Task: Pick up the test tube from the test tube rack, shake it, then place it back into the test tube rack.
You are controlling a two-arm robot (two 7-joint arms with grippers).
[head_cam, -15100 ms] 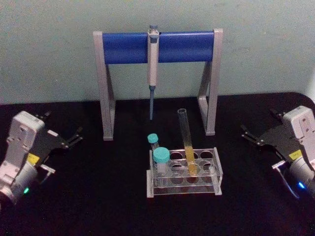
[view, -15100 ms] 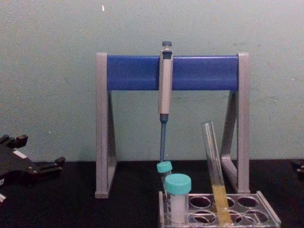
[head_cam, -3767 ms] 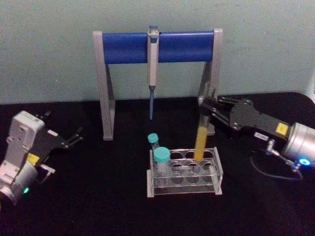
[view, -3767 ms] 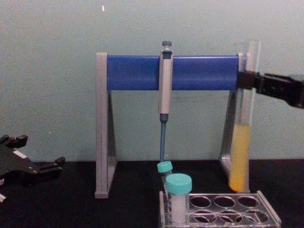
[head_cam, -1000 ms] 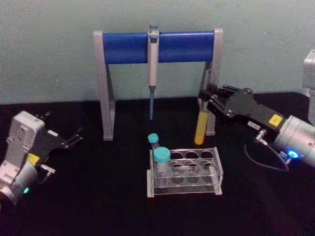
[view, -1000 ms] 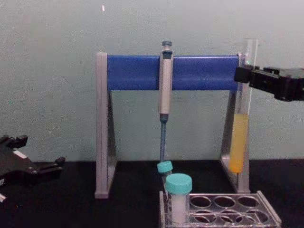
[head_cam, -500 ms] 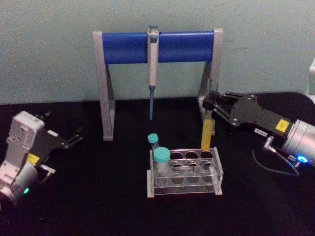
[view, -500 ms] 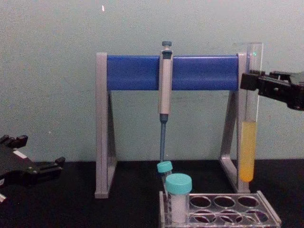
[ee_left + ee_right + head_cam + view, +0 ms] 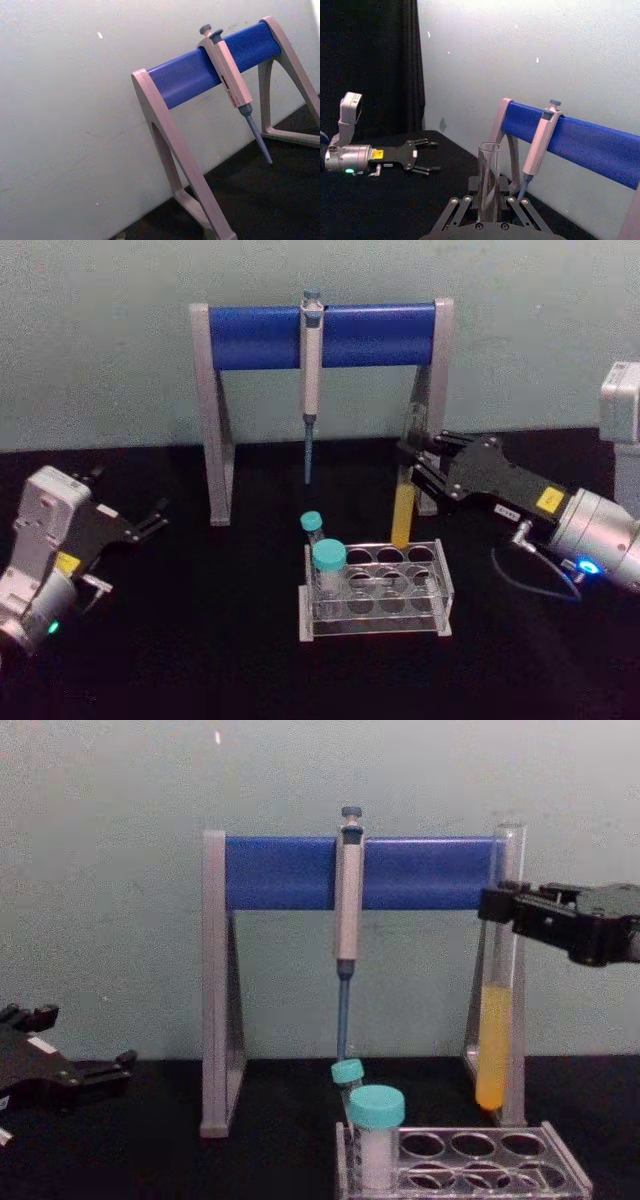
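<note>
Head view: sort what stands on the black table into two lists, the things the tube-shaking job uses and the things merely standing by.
Used by the job: the test tube rack; the test tube, held clear of it in the right gripper.

Standing by: the pipette hanging on its stand; two teal-capped vials in the rack; the left gripper, parked open at the left.

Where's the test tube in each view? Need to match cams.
Head: test tube right of centre, held by right gripper, bottom just above test tube rack's back edge.
Chest: test tube far right, upright, over the stand's right leg.
Right wrist: test tube low centre, in the right gripper.
Left wrist: pipette on its stand.
Shared landmark: the pipette on the blue bar.
Left gripper parked at left.
</note>
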